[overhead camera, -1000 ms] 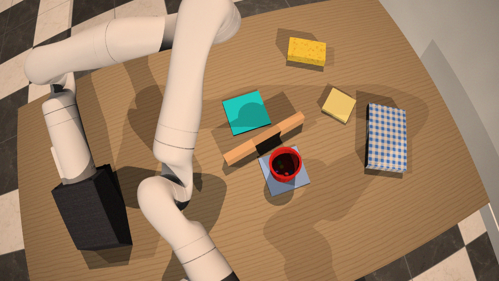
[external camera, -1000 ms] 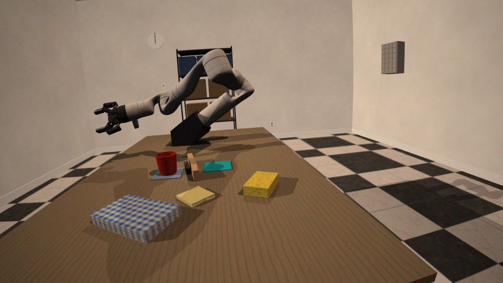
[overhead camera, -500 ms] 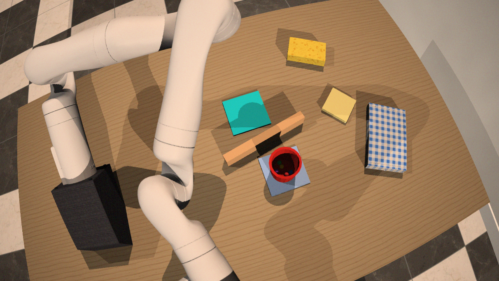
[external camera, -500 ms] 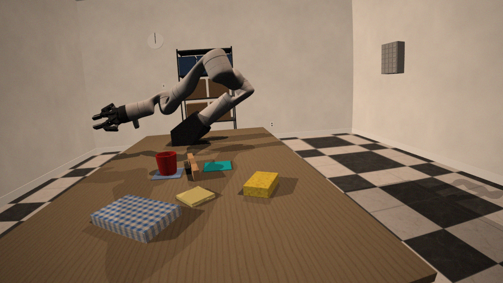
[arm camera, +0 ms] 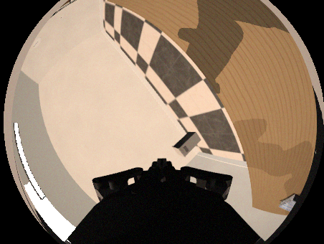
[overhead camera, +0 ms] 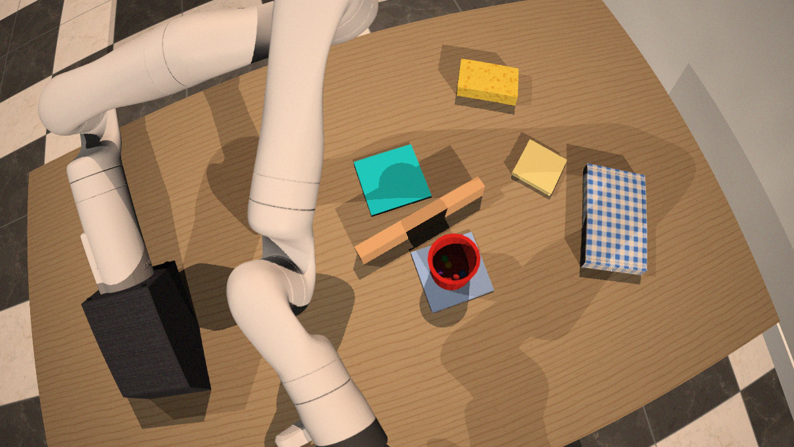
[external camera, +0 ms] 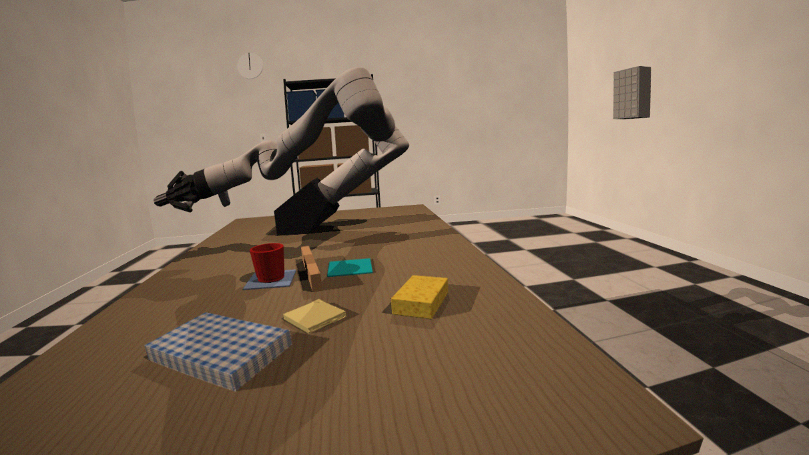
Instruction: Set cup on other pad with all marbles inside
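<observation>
A red cup point(overhead camera: 453, 261) with several small marbles inside stands upright on a pale blue pad point(overhead camera: 451, 272); it also shows in the exterior view point(external camera: 267, 261). A teal pad point(overhead camera: 392, 179) lies on the far side of an orange rail point(overhead camera: 419, 219) with a black middle block. My gripper point(external camera: 160, 199) is shut and empty, high in the air beyond the table's left edge, far from the cup. In the wrist view the closed fingers point(arm camera: 162, 168) point over the floor and wall.
A yellow sponge point(overhead camera: 487, 81), a pale yellow pad point(overhead camera: 538, 166) and a blue checked box point(overhead camera: 614, 218) lie on the table. The arm's black base point(overhead camera: 145, 328) stands at one end of the table. A shelf stands behind the table.
</observation>
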Motion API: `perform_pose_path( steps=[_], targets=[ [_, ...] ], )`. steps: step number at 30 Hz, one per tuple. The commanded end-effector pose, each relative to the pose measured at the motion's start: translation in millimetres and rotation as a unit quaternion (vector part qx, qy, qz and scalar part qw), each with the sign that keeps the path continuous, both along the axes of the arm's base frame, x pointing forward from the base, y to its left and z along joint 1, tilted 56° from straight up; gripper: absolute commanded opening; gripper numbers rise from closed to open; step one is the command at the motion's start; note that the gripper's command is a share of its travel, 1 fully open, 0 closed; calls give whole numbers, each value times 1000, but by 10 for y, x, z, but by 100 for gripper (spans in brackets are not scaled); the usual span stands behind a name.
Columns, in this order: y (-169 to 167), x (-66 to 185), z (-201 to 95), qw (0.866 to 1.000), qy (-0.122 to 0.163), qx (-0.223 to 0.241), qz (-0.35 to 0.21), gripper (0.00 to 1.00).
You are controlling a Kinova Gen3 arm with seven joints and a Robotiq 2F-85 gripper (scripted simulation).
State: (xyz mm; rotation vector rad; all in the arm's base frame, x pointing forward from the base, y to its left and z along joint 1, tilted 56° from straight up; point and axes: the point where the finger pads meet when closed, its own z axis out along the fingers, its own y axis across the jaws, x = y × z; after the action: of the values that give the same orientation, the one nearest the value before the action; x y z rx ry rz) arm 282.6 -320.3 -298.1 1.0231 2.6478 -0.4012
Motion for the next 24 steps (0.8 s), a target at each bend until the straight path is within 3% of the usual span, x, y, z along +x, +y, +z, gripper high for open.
perform_pose_path(
  steps=[1, 14, 24],
  targets=[
    [-36, 115, 132, 1000, -7, 7, -8, 0],
    [216, 329, 408, 995, 7, 90, -45, 0],
    [515, 585, 724, 978, 23, 187, -89, 0]
  ],
)
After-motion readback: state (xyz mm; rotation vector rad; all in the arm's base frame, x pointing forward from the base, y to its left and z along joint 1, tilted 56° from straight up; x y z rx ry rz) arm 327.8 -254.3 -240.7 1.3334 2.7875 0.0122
